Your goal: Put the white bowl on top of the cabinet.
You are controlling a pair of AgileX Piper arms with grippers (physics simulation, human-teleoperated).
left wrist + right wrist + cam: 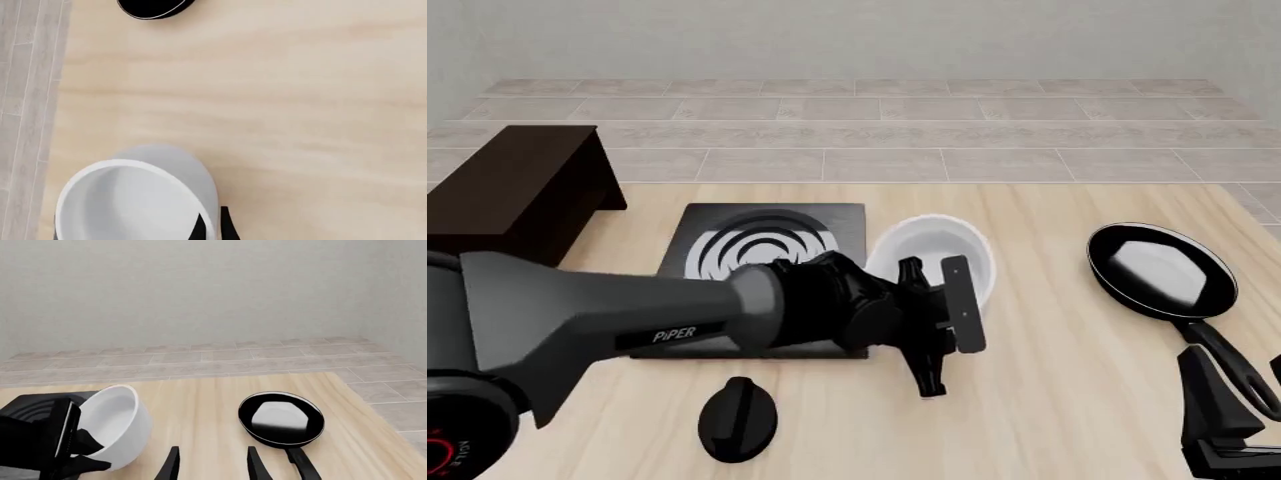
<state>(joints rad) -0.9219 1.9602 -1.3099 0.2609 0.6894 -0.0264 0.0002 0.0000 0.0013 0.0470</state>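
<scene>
The white bowl [938,252] is right of the stove plate, mid-table, and looks tilted in the right wrist view [117,426]. My left gripper [932,278] reaches across from the left and is shut on the bowl's near rim. In the left wrist view its fingertips [225,220] straddle the bowl's wall [127,200]. The dark brown cabinet [521,185] stands at the far left, well away from the bowl. My right gripper [1228,425] is open and empty at the front right, with nothing between its fingers in the right wrist view [212,465].
A flat black stove plate with silver rings [761,245] lies between cabinet and bowl, partly under my left arm. A black frying pan [1161,268] sits at the right, handle toward my right gripper. A black knob-like object [737,422] lies near the front edge.
</scene>
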